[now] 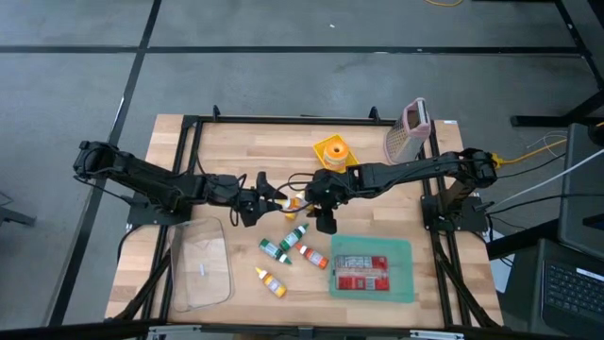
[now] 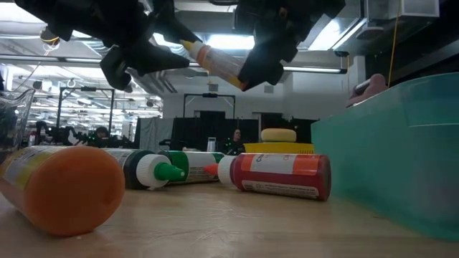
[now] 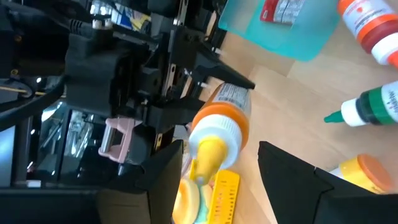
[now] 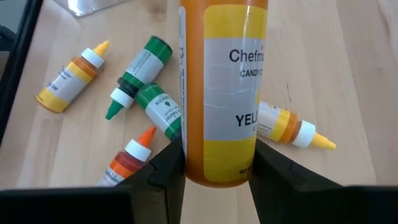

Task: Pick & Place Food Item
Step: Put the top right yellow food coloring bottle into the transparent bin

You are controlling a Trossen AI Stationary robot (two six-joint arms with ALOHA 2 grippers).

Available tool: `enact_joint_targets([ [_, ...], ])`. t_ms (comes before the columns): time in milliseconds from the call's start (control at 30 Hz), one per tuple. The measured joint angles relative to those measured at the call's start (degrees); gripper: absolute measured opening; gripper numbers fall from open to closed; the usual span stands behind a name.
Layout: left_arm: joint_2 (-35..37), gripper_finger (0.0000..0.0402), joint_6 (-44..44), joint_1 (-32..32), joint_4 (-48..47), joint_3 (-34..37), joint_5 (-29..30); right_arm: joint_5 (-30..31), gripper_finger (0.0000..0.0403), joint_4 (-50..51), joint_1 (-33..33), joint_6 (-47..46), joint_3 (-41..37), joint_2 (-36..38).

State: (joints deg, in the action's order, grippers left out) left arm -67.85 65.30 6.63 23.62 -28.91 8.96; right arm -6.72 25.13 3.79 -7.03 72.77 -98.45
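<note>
Your right gripper (image 4: 214,163) pinched the yellow bottle (image 4: 222,87) aloft mid-table, its nozzle between your left gripper's (image 3: 219,174) spread jaws, so a misjudged handover risked dropping it among the bottles (image 1: 283,250) lying below.

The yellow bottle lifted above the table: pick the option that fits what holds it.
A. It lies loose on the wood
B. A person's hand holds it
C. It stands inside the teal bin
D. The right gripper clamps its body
D: in the right wrist view the right gripper has its fingers pressed on both sides of the yellow bottle, while the left gripper stands open around its nozzle end.
</note>
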Motion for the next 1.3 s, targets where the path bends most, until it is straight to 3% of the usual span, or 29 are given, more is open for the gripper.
enact_joint_targets([
  [500, -0.15, 0.0197, -0.90, -0.87, 0.13, 0.00, -4.28, -1.63, 0.0138, -0.41, 0.00, -1.16, 0.00, -0.04],
  [933, -0.20, 0.0123, -3.23, -5.60, 0.17, 0.00, -10.26, -1.74, 0.0138, -0.92, 0.00, -1.09, 0.00, -0.09],
  [1300, -0.22, 0.0171, -2.43, -3.93, 1.04, 0.00, -10.35, -2.95, 0.0138, -0.90, -0.04, -1.07, 0.00, -0.09],
])
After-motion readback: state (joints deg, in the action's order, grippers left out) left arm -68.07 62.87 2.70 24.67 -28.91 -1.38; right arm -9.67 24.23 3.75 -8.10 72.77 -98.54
